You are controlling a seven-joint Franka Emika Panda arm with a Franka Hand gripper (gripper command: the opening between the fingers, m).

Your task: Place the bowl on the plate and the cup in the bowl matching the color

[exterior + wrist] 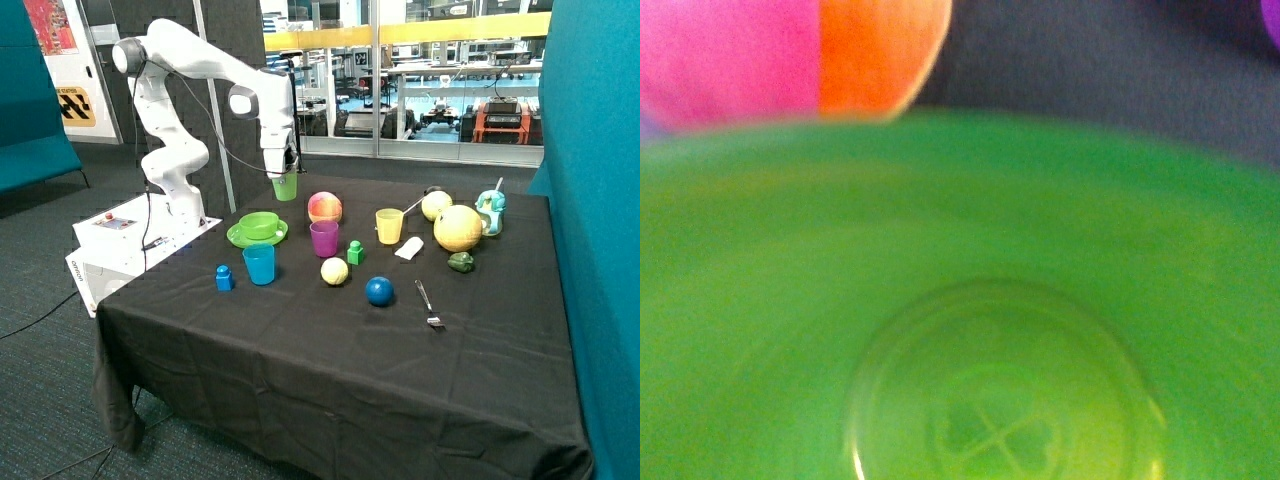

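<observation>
Black-draped tabletop (300,340): bowl (259,225) sits on plate (240,237). End effector (283,176) pinches cup (286,187) aloft beside them. Cup's interior fills the wrist view, fingers hidden.

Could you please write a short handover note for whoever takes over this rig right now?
Gripper: shut on the green cup, held in the air above the table, behind and a little to the side of the green bowl. The wrist view looks straight down into the cup.
Done: the bowl sits on the green plate, near the table edge closest to the robot base.
Left: carry the cup over the bowl, lower it in and release.
Nearby: the pink-orange ball and the purple cup stand close to the plate, so keep the path clear of them.
</observation>
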